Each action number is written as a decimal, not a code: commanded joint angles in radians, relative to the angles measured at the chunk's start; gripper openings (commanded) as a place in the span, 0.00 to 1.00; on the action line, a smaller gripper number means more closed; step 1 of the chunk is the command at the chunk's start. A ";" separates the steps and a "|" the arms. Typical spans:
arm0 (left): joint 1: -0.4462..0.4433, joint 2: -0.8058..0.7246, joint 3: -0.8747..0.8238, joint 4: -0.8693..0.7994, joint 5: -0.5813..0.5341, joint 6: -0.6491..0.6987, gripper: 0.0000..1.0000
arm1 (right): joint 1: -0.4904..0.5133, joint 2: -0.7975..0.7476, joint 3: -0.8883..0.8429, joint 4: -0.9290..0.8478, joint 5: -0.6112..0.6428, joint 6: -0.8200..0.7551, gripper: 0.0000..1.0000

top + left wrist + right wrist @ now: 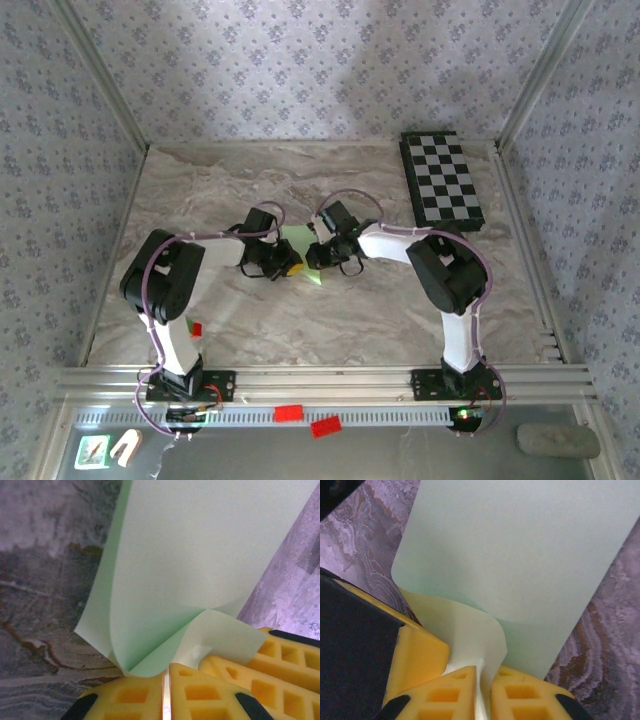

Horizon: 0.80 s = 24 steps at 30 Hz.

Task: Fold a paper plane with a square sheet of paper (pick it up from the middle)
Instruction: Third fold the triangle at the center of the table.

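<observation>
My left gripper (166, 692) and right gripper (484, 695) are each closed almost completely, both pinching the curled square sheet of paper (312, 277), which sits between them mid-tabletop (330, 330).

Lab robot test cell: aluminium-profile frame (320, 380), patterned backdrop walls (300, 60), marble-print table (250, 330), checkered board (443, 180) at table's far-right corner.

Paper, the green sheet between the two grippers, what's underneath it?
The left gripper and right gripper pinch the paper over the marble table, which shows around it. The table patch directly beneath is covered, so anything there can't be seen.
</observation>
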 commanded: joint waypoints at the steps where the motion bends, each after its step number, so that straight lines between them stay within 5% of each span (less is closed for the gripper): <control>1: -0.006 0.031 0.007 -0.072 -0.037 0.017 0.12 | -0.020 -0.046 0.028 -0.042 -0.011 0.039 0.19; 8: -0.006 0.039 0.012 -0.081 -0.046 0.007 0.11 | -0.050 -0.105 0.023 -0.094 -0.006 0.049 0.25; 24: -0.006 0.048 0.018 -0.087 -0.048 0.011 0.11 | -0.025 -0.170 -0.105 -0.074 -0.189 0.124 0.21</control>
